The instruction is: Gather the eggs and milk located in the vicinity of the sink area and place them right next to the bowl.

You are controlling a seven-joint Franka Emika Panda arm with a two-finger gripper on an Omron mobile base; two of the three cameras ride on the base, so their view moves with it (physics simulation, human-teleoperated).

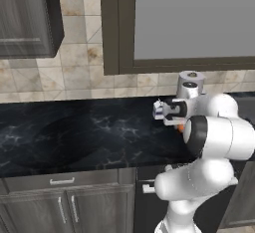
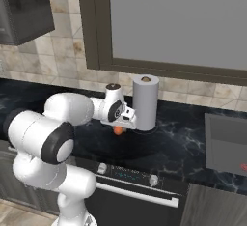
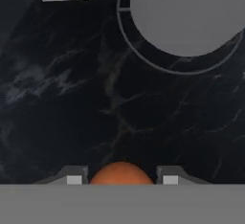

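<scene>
Hovering over the black marble counter [image 2: 193,143], the gripper [image 3: 119,179] shows its 2 dark fingertips [image 3: 72,176] rising at the bottom of the hand view, with the egg [image 3: 121,172] sitting right between them. The jaws stand narrow, a smooth orange-brown dome filling the gap, so the egg is held. In the right base view the egg [image 2: 118,130] peeks out under the white hand, above the countertop and just beside the paper-towel roll [image 2: 144,102]; in the left base view only a sliver of orange [image 1: 181,127] shows behind the arm's elbow.

Nearest the base, the counter's front edge runs above grey cabinet drawers [image 1: 62,180] on the left and a dark appliance panel with round knobs [image 2: 153,180] on the right. The stone itself is glossy black with pale veining, and broad bare stretches of it lie to the left of the arm. Straight ahead of the gripper, the roll's round base sits inside a thin ring [image 3: 143,55], close by.

Off to the right, the sink [image 2: 226,143] shows as a grey rectangular metal basin, well apart from the egg. Farther back, beige stone tiles [image 1: 69,72] line the wall, a dark-framed window [image 2: 178,22] spans above, and a dark upper cabinet [image 1: 27,18] hangs at the left.
</scene>
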